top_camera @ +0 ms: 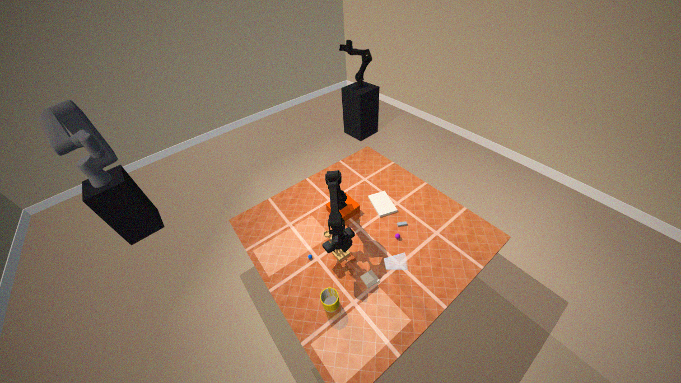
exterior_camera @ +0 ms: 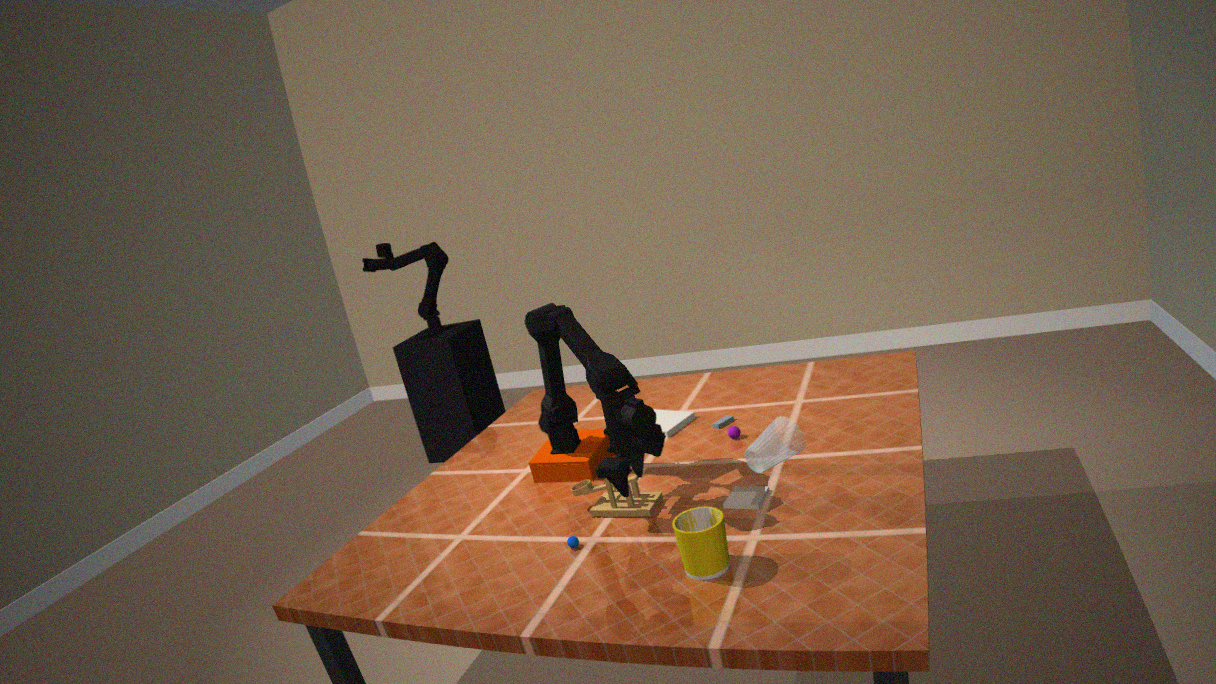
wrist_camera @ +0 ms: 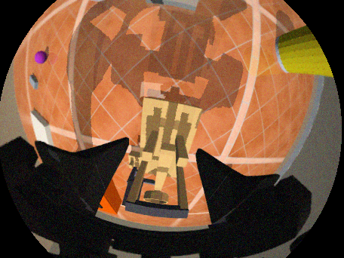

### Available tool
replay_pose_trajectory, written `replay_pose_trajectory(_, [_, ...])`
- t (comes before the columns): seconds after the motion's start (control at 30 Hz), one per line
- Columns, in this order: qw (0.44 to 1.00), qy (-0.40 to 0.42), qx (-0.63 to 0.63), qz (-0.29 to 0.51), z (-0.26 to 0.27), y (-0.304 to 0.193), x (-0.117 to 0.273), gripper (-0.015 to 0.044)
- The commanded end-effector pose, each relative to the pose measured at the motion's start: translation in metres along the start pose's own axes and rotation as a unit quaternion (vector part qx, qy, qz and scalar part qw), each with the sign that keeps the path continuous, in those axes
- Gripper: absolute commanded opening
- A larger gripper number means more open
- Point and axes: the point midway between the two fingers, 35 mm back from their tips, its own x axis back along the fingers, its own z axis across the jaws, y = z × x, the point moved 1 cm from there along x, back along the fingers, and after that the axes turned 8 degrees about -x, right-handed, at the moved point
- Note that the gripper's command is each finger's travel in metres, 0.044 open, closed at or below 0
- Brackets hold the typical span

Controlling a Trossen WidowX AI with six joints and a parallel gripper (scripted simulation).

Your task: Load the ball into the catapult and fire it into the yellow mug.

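Observation:
A tan wooden catapult (top_camera: 341, 256) (exterior_camera: 629, 510) (wrist_camera: 171, 113) stands on the table, its round cup (top_camera: 327, 233) (exterior_camera: 582, 487) (wrist_camera: 156, 197) toward the arm's base. No ball shows in the cup. My gripper (top_camera: 340, 243) (exterior_camera: 626, 483) (wrist_camera: 163, 147) is open around the catapult, with gaps on both sides in the wrist view. A yellow mug (top_camera: 331, 306) (exterior_camera: 704, 548) (wrist_camera: 305, 53) stands upright, ahead and to the right of the catapult in the wrist view. A blue ball (top_camera: 309, 256) (exterior_camera: 573, 541) lies beside the catapult. A purple ball (top_camera: 397, 236) (exterior_camera: 733, 432) (wrist_camera: 41, 57) lies on the other side.
A clear ribbed cup (top_camera: 396, 261) (exterior_camera: 773, 444) and a flat pale block (top_camera: 369, 278) (exterior_camera: 746, 497) are beyond the catapult. A white slab (top_camera: 382, 204) (wrist_camera: 41, 128) and small grey block (top_camera: 402, 223) (wrist_camera: 34, 81) lie near the purple ball. The arm stands on an orange base (exterior_camera: 561, 469).

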Motion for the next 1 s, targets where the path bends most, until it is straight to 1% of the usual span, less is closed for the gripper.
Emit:
replay_pose_trajectory(0.0, [1.000, -0.009, -0.003, -0.016, -0.002, 0.004, 0.057, 0.0440])
replay_pose_trajectory(0.07, [1.000, -0.008, -0.003, -0.016, 0.000, 0.000, 0.079, 0.0440])
replay_pose_trajectory(0.1, [1.000, -0.008, -0.003, -0.016, 0.000, 0.000, 0.082, 0.0440])
replay_pose_trajectory(0.13, [1.000, -0.008, -0.003, -0.016, 0.000, 0.000, 0.082, 0.0440])
replay_pose_trajectory(0.17, [1.000, -0.010, -0.001, -0.020, -0.003, 0.004, 0.065, 0.0440])
replay_pose_trajectory(0.27, [1.000, -0.010, -0.001, -0.020, -0.003, 0.004, 0.065, 0.0440])
replay_pose_trajectory(0.4, [1.000, -0.009, -0.003, -0.020, 0.000, -0.001, 0.077, 0.0440])
replay_pose_trajectory(0.47, [1.000, -0.009, -0.003, -0.020, 0.000, 0.000, 0.067, 0.0440])
replay_pose_trajectory(0.57, [1.000, -0.009, -0.003, -0.020, -0.001, 0.001, 0.033, 0.0440])
replay_pose_trajectory(0.97, [1.000, -0.009, -0.003, -0.020, -0.001, 0.002, 0.020, 0.0440])
